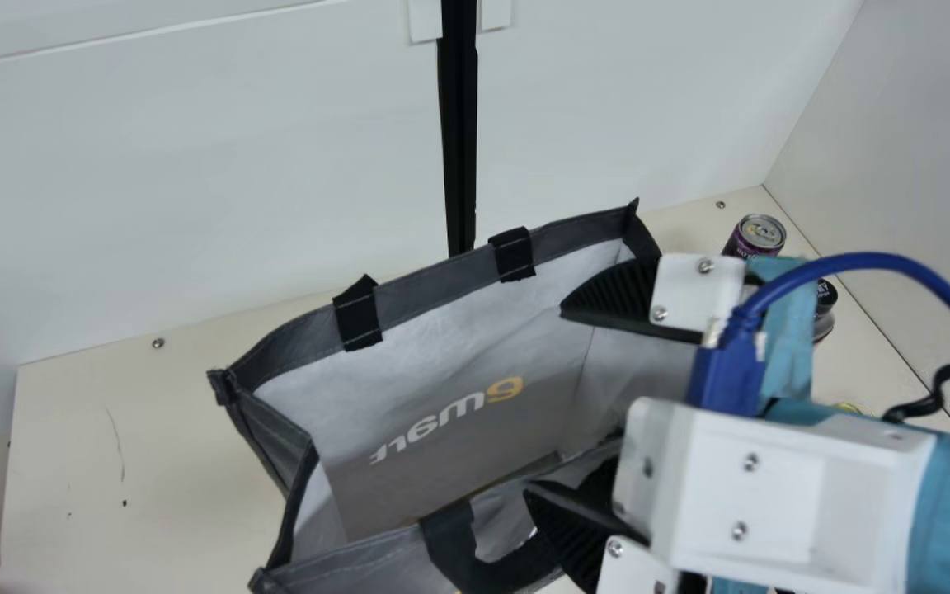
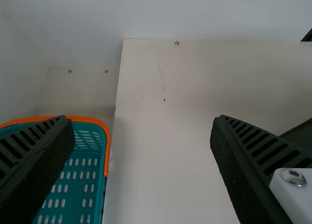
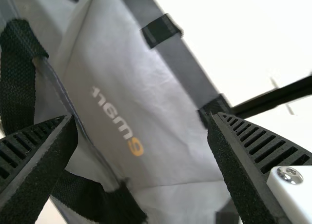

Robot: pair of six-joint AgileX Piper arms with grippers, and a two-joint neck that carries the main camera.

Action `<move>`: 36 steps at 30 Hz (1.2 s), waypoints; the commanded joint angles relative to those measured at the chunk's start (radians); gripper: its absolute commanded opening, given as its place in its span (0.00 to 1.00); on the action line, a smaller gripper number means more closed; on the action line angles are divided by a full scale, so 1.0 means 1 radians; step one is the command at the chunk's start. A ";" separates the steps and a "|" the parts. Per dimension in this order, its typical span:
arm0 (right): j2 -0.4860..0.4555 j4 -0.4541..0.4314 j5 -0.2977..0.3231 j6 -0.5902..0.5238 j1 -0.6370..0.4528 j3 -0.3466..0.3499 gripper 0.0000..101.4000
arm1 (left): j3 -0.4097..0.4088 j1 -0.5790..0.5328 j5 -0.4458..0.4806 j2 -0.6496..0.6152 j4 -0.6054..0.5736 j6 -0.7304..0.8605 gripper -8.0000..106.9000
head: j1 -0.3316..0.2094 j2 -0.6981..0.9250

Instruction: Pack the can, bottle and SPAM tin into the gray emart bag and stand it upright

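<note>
"While our left gripper (image 2: 141,119) gapes wide and empty, where's our right?"

"Our right gripper (image 1: 543,399) also spreads wide, clasping nothing, at the upright gray emart bag's (image 1: 434,276) open mouth."

"Beyond?"

"Outside it, we see the bottle (image 1: 826,294), then the purple can (image 1: 755,235)."

Seeing a pale back wall (image 1: 195,181) beyond the cream surface (image 1: 162,462), with a dark vertical strip (image 1: 458,148) running down the wall. Noting a side wall (image 1: 928,206) at the main view's right. Spotting a screw head (image 1: 158,342), thin scratch (image 1: 117,437) and dark speck (image 1: 124,502) on the surface. Observing soft light.
</note>
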 commanded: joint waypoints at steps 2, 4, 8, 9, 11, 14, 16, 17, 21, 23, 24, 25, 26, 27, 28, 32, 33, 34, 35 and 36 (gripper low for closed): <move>-0.003 0.010 -0.001 -0.001 -0.018 -0.033 0.94 | 0.000 0.000 0.000 0.000 0.000 0.000 0.85 | -0.023 -0.001; -0.004 0.008 -0.001 0.006 -0.020 -0.053 0.94 | 0.000 0.000 0.000 0.000 0.000 0.000 0.85 | -0.023 -0.001; -0.007 0.011 -0.001 0.008 -0.043 -0.089 0.94 | 0.000 0.000 0.000 0.000 0.000 0.000 0.85 | -0.023 -0.001; -0.008 0.012 -0.001 0.009 -0.052 -0.098 0.94 | 0.000 0.000 0.000 0.000 0.000 0.000 0.85 | -0.023 -0.001; -0.008 0.008 -0.001 0.012 -0.074 -0.118 0.94 | 0.000 0.000 0.000 0.000 0.000 0.000 0.85 | -0.023 -0.001; -0.005 -0.004 -0.001 0.023 -0.122 -0.152 0.94 | 0.000 0.000 0.000 0.000 0.000 0.000 0.85 | -0.023 -0.001; -0.002 -0.003 -0.001 0.026 -0.170 -0.174 0.94 | 0.000 0.000 0.000 0.000 0.000 0.000 0.85 | -0.023 -0.001; -0.001 -0.006 -0.001 0.030 -0.189 -0.182 0.94 | 0.000 0.000 0.000 0.000 0.000 0.000 0.85 | -0.023 -0.001; 0.007 -0.008 -0.001 0.045 -0.264 -0.211 0.94 | 0.000 0.000 0.000 0.000 0.000 0.000 0.85 | -0.023 -0.001; 0.011 -0.008 -0.001 0.052 -0.295 -0.221 0.94 | 0.000 0.000 0.000 0.000 0.000 0.000 0.85 | -0.023 -0.001; 0.012 -0.006 -0.001 0.055 -0.311 -0.225 0.94 | 0.000 0.000 0.000 0.000 0.000 0.000 0.85 | -0.023 -0.001; 0.014 -0.006 -0.001 0.059 -0.325 -0.229 0.94 | 0.000 0.000 0.000 0.000 0.000 0.000 0.85 | -0.023 -0.001; 0.016 -0.005 -0.001 0.063 -0.338 -0.232 0.94 | 0.000 0.000 0.000 0.000 0.000 0.000 0.85 | -0.023 -0.001; 0.017 -0.005 -0.001 0.067 -0.351 -0.234 0.94 | 0.000 0.000 0.000 0.000 0.000 0.000 0.85 | -0.023 -0.001; 0.019 -0.004 -0.001 0.071 -0.364 -0.236 0.94 | 0.000 0.000 0.000 0.000 0.000 0.000 0.85 | -0.023 -0.001; 0.025 -0.003 -0.001 0.091 -0.414 -0.241 0.94 | 0.000 0.000 0.000 0.000 0.000 0.000 0.85 | -0.023 -0.001; 0.027 -0.001 -0.001 0.095 -0.429 -0.241 0.94 | 0.000 0.000 0.000 0.000 0.000 0.000 0.85 | -0.023 -0.001; 0.028 0.000 -0.001 0.099 -0.442 -0.241 0.94 | 0.000 0.000 0.000 0.000 0.000 0.000 0.85 | -0.023 -0.001; 0.030 -0.001 -0.001 0.105 -0.453 -0.241 0.94 | 0.000 0.000 0.000 0.000 0.000 0.000 0.85 | -0.023 -0.001; 0.032 -0.001 -0.001 0.110 -0.467 -0.240 0.94 | 0.000 0.000 0.000 0.000 0.000 0.000 0.85 | -0.023 -0.001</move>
